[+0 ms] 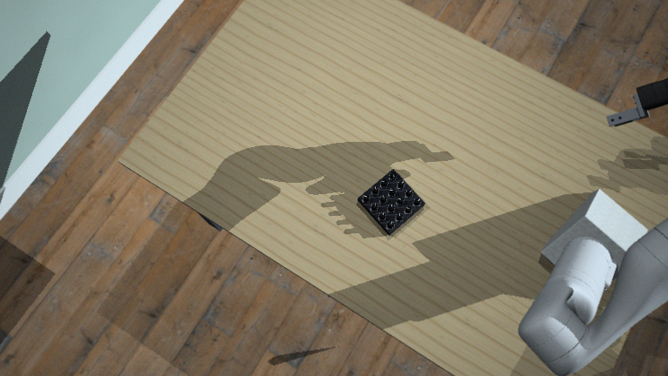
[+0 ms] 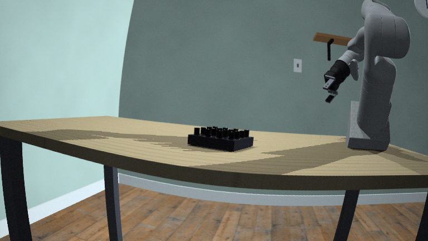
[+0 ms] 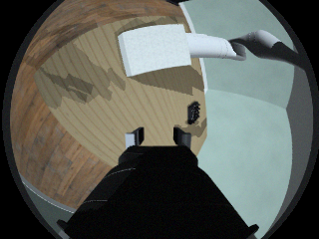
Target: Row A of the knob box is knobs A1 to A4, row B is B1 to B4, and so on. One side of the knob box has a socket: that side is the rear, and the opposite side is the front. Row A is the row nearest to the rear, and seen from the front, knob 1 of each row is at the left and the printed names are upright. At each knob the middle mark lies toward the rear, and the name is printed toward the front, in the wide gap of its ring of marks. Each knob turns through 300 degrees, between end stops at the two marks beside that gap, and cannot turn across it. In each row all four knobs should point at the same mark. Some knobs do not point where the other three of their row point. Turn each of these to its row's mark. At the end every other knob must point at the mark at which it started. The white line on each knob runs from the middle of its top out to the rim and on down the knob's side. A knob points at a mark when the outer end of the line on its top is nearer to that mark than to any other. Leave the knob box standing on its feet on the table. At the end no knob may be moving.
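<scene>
The black knob box (image 1: pixel 391 201) (image 2: pixel 220 139) stands on its feet near the middle of the wooden table (image 1: pixel 315 57) (image 2: pixel 94 149). It carries four rows of black knobs; their white lines and the printed names are too small to read. In the wrist view the knob box (image 3: pixel 190 114) is a small dark block far off near the table edge. My gripper (image 2: pixel 329 91) (image 3: pixel 159 133) is open and empty. It hangs high in the air close to the arm's base, far to the right of the box. In the top view only one finger (image 1: pixel 621 117) shows, at the right edge.
The arm's grey base block (image 1: pixel 596 226) (image 2: pixel 365 131) (image 3: pixel 155 50) stands on the table's right end. A wooden wall shelf (image 2: pixel 331 38) and a wall socket plate (image 2: pixel 297 65) are behind. Dark arm shadows lie across the table around the box.
</scene>
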Available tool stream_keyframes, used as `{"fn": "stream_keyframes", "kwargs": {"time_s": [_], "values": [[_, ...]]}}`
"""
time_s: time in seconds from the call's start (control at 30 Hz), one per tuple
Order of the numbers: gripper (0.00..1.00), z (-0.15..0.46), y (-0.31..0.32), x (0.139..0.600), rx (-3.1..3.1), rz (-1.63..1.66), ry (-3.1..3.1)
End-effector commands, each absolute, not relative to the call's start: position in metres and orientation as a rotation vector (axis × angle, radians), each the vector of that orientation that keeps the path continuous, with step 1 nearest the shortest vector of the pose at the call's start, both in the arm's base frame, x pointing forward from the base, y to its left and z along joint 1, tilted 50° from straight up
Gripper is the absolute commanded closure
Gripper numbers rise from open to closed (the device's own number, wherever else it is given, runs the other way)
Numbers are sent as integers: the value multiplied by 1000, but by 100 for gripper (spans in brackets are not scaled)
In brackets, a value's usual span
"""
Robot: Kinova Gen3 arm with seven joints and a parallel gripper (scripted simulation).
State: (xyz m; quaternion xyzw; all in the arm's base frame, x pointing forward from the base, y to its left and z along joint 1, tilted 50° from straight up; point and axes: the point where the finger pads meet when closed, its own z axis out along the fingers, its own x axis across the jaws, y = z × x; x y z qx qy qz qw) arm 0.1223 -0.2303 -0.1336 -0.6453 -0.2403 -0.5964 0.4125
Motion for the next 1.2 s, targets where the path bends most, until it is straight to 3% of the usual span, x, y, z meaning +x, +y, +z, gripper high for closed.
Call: {"fn": "stream_keyframes", "kwargs": {"time_s": [0.0,0.77,1.17], "values": [[0,-132,-232,123,-1626,-1496,-605],[0,-112,-238,144,-1648,-1355,-523],[0,-82,-241,177,-1682,-1147,-397]]}}
